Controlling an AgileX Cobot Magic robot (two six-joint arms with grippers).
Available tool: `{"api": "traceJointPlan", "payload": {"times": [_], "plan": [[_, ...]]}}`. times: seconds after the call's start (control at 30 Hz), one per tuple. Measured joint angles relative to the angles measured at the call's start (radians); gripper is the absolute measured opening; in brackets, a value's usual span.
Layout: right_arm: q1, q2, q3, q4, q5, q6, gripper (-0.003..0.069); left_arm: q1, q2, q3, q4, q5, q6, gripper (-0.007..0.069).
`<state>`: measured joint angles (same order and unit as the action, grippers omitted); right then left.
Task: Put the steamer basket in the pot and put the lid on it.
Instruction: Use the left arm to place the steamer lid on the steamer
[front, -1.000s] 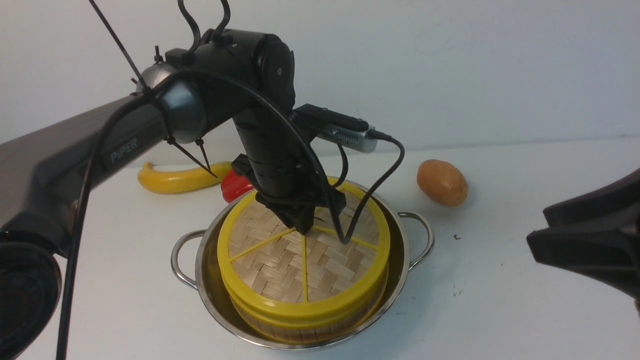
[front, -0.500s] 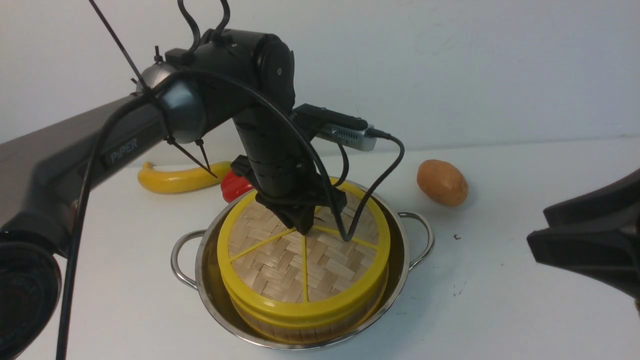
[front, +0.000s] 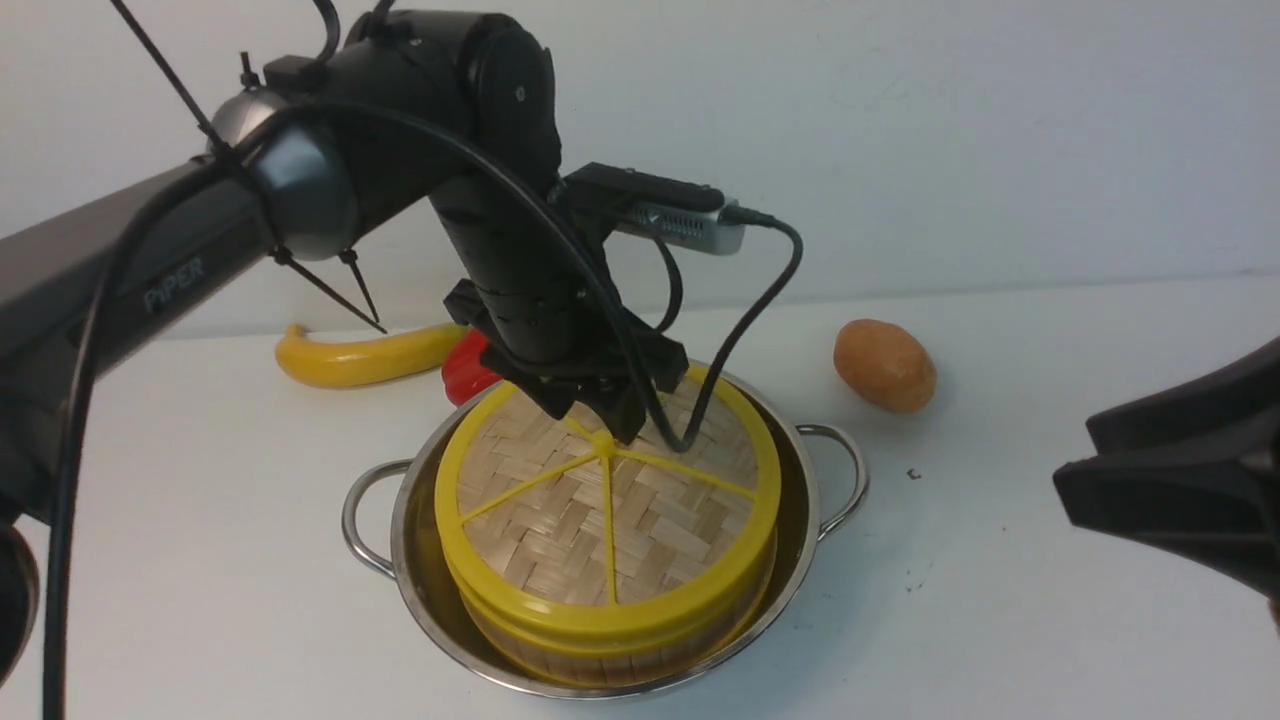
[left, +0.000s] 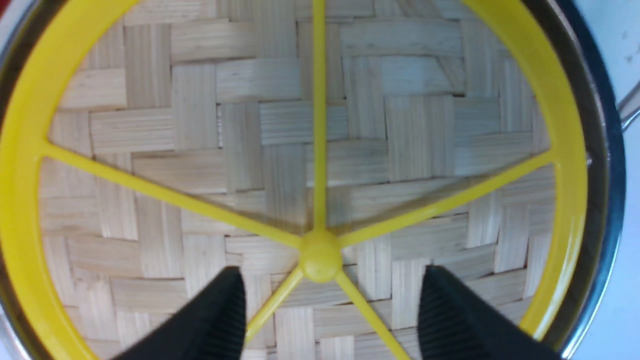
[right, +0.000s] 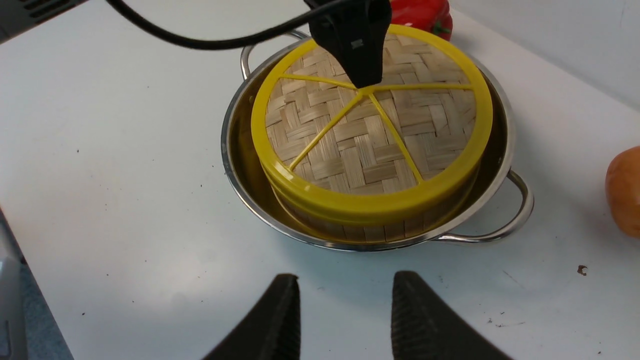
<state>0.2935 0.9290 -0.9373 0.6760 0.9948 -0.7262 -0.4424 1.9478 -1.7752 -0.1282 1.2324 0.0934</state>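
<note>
In the pot (front: 413, 540), lidded steamer basket (front: 600, 662)

The pot (front: 797, 500), wide, shallow and of shiny steel, is seen upright on the table (front: 1000, 620), with 2 looped handles (front: 846, 470), 1 at each side. The basket (front: 620, 655) is set upright inside it. Only its bamboo side wall and yellow rim are shown, and a gap to the pot's wall is seen at the left and right. The lid (front: 560, 520) is laid flat on the basket, rim on rim, so that the inside is hidden. The lid is made of woven bamboo strips within a yellow rim, with 5 yellow spokes joined at a small yellow knob (front: 603, 441) in the centre.
</note>
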Motion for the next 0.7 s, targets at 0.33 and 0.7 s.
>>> {"api": "traceJointPlan", "payload": {"times": [0.33,0.7], "plan": [[0.076,0.061,0.0,0.035,-0.005,-0.05,0.0241,0.024,-0.173,0.037,0.082,0.0,0.03,0.0439],[0.169,0.245,-0.131,-0.021,-0.037,-0.066,0.0241,0.034,-0.298,0.225,-0.022,-0.042,0.171,0.0377]]}}
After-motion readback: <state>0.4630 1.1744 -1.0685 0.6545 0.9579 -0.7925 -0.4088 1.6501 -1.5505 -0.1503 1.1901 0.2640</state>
